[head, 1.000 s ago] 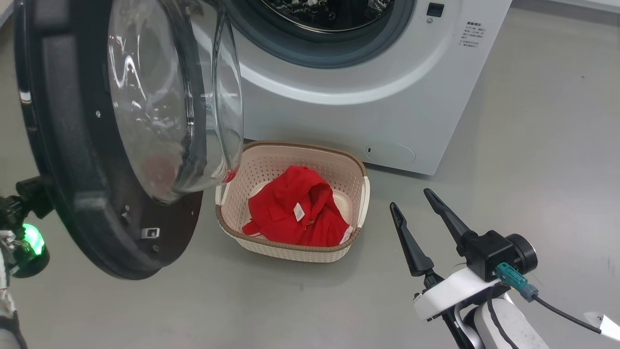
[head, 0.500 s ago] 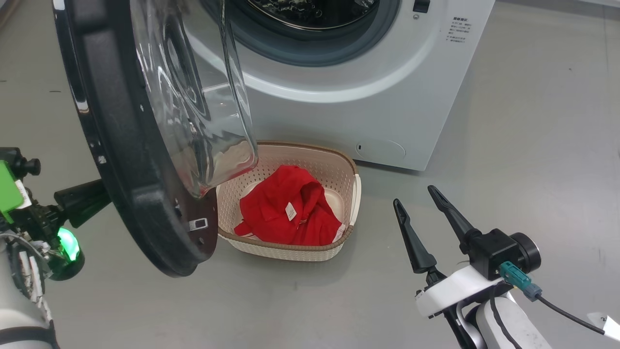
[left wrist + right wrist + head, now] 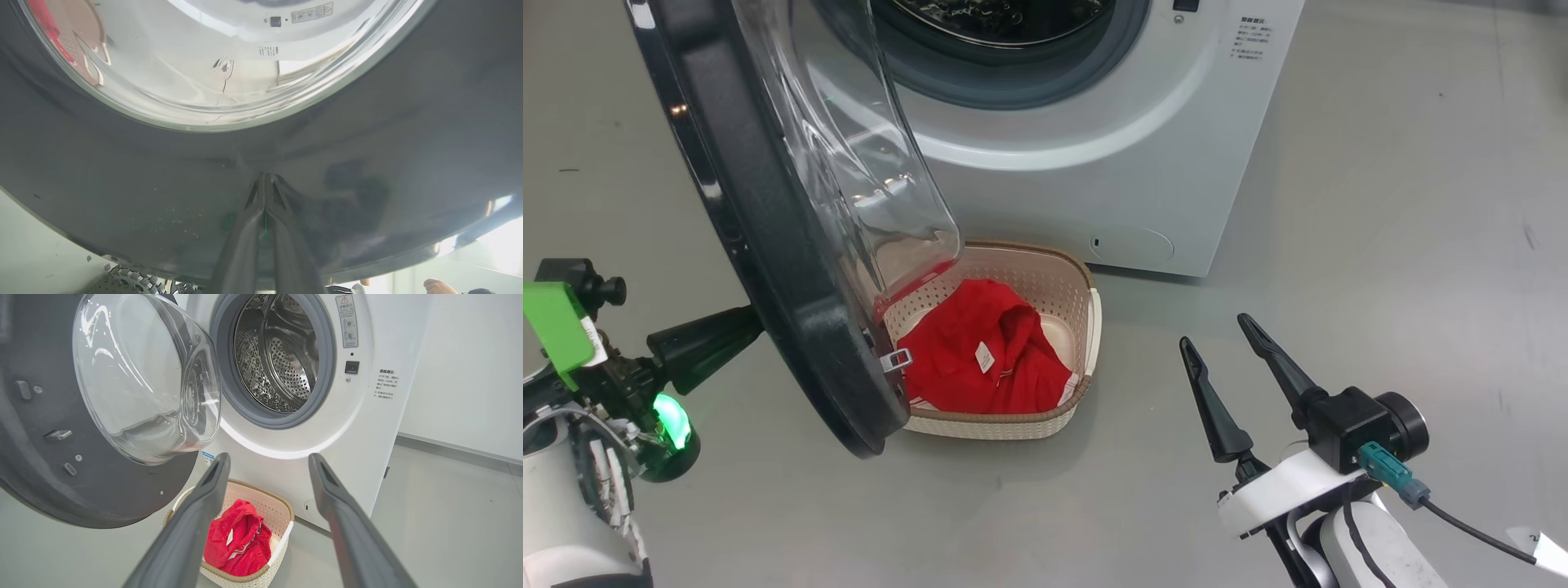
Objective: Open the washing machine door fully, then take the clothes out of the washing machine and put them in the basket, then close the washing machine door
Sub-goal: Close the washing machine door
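Grey floor | clothes in basket | left wrist: left gripper closed against door | right gripper spread

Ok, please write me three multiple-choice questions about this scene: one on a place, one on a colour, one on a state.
1. Where do the clothes lie?
A. in the drum
B. in the basket
C. on the floor

2. What colour are the clothes?
A. blue
B. yellow
C. red

3. The right gripper is:
A. open and empty
B. shut on the clothes
C. shut and empty

Answers: 1 B, the garment sits inside the perforated walls; 2 C, the fabric is bright red; 3 A, its fingers stand apart with nothing between them.
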{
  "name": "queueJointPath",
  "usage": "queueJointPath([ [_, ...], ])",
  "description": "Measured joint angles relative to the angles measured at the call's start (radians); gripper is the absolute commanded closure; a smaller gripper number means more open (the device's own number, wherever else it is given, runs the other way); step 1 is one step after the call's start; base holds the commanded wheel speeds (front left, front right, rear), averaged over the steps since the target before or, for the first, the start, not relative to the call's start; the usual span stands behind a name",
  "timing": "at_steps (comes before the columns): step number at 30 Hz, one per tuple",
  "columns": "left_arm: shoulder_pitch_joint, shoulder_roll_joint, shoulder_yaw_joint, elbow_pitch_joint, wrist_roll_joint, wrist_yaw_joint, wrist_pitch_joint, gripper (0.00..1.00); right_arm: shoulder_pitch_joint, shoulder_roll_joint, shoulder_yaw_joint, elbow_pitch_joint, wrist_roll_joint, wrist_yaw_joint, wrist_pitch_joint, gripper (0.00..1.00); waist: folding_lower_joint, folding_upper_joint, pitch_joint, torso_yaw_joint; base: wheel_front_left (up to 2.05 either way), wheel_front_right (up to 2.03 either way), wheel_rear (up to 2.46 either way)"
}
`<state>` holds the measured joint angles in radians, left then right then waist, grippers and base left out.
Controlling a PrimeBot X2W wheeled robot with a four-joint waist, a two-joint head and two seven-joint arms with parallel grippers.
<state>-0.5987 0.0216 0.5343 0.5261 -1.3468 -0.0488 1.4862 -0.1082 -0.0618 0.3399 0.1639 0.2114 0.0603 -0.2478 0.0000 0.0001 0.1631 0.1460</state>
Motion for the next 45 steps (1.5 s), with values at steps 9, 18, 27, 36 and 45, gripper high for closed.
queueJointPath([
  [9,0.038,-0.003,-0.016,-0.060,-0.021,0.032,-0.010,1.00,0.000,0.000,0.000,-0.001,0.001,0.000,0.000,0.00,0.0000,0.0000,0.003,-0.045,0.00,0.00,0.00],
  [18,0.060,-0.004,-0.076,-0.098,-0.087,0.072,-0.033,1.00,0.000,0.001,-0.010,-0.009,0.010,-0.001,-0.001,0.00,0.0000,0.0000,0.009,-0.072,0.00,0.00,0.00],
  [27,0.088,-0.004,-0.154,-0.117,-0.183,0.097,-0.077,1.00,0.000,0.002,-0.009,-0.012,0.010,-0.001,-0.001,0.00,0.0000,0.0000,0.010,-0.079,0.00,0.00,0.00],
  [36,0.116,-0.004,-0.208,-0.156,-0.244,0.106,-0.164,1.00,-0.001,0.003,0.006,-0.013,0.010,-0.001,-0.001,0.00,0.0000,0.0000,0.017,-0.090,0.00,0.00,0.00],
  [45,0.124,-0.003,-0.250,-0.182,-0.298,0.106,-0.332,1.00,-0.005,0.004,0.019,-0.012,0.010,0.000,-0.001,0.00,0.0000,0.0000,0.031,-0.140,0.00,0.00,0.00],
])
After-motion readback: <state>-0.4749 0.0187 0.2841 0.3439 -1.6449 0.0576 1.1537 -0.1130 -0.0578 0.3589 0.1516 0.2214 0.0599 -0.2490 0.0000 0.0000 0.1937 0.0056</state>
